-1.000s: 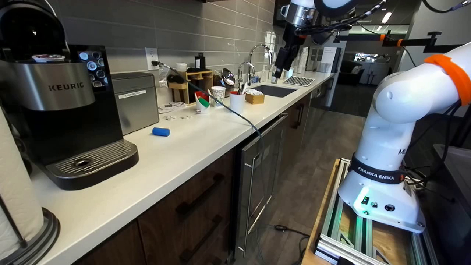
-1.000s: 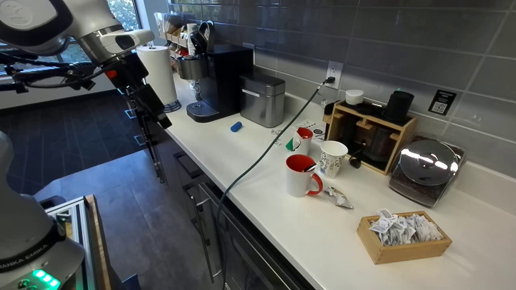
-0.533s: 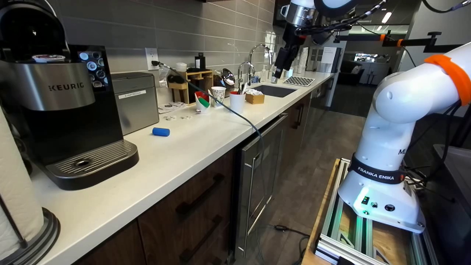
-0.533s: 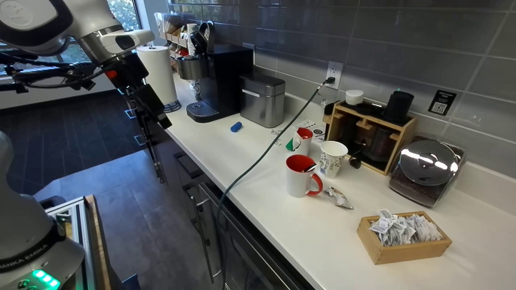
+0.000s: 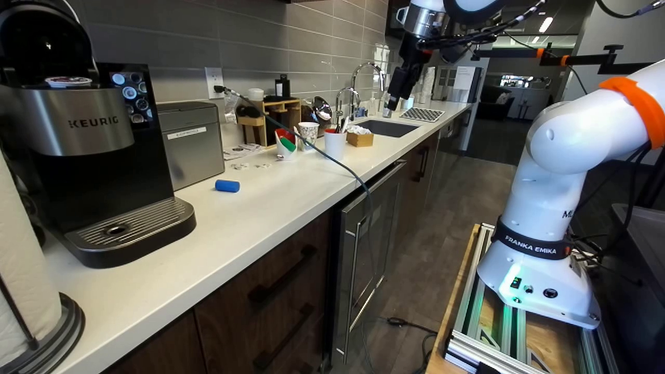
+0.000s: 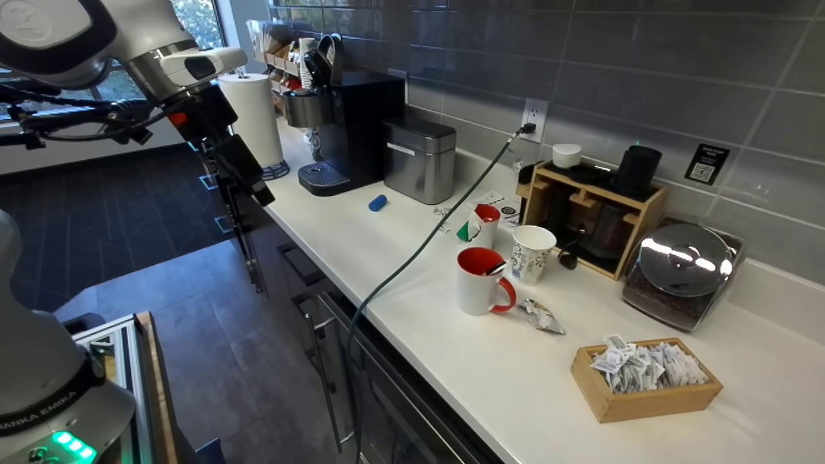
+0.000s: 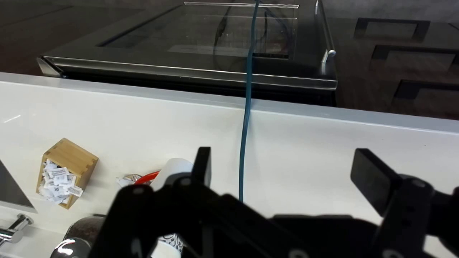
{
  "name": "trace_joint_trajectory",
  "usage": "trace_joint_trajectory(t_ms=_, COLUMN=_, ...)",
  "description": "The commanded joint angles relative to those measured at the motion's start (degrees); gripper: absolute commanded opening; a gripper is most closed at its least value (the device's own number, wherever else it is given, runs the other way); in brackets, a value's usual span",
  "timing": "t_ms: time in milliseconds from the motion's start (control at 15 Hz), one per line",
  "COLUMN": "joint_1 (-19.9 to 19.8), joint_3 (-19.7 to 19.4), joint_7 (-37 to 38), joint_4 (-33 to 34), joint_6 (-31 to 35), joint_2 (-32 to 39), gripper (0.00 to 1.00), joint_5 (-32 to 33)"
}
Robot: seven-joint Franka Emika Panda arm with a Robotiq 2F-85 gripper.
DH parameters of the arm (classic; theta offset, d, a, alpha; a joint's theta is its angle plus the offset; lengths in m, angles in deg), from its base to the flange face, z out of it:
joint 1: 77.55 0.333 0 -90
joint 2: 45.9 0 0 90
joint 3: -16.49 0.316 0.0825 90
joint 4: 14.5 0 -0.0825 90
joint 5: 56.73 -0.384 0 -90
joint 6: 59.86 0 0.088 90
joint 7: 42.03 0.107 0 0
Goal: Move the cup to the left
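In an exterior view, "KEURIG" stands on the coffee machine (image 5: 93,122), upper left; "FRANKA EMIKA" on the black band (image 5: 531,245), lower right.

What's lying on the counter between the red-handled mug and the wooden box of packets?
An exterior view and the wrist view show a crumpled silvery wrapper between the mug and the wooden box, nearer the mug.

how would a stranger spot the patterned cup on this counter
In an exterior view, find the wooden organiser by the tiled wall. Left of it on the counter stands the patterned cup. Unlike the red-handled mug and red-lined vessel nearby, it is white inside, with curly print outside.
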Motion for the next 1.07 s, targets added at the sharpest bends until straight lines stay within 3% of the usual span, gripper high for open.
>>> trace_joint_trajectory(t_ms=0, joint_1=0.01, joint_3=0.02, joint_7=0.00, joint_4=0.09, joint_6=-0.10, joint_2=0.03, gripper=1.00, joint_5=-0.03)
trace_joint_trajectory(t_ms=400, joint_1=0.01, joint_3=0.02, joint_7=0.00, joint_4=0.09, joint_6=-0.10, joint_2=0.03, gripper=1.00, joint_5=-0.03)
trace_joint_trajectory(t_ms=533, joint_1=-1.41, joint_3=-1.64, joint_7=-0.16, joint_4=0.14, joint_6=0.38, joint_2=-0.23, gripper=1.00, joint_5=0.31)
trace_joint_trajectory(t_ms=733, joint_1=-5.40, joint_3=-7.21, joint_7=-4.04, joint_4=0.25, joint_6=2.13, joint_2=0.10, gripper=1.00, joint_5=3.58)
trace_joint_trajectory(t_ms=1000, joint_1=-12.98, joint_3=-19.21, joint_7=-10.91, joint_4=0.28, joint_6=6.24, joint_2=1.89, gripper=1.00, joint_5=8.02)
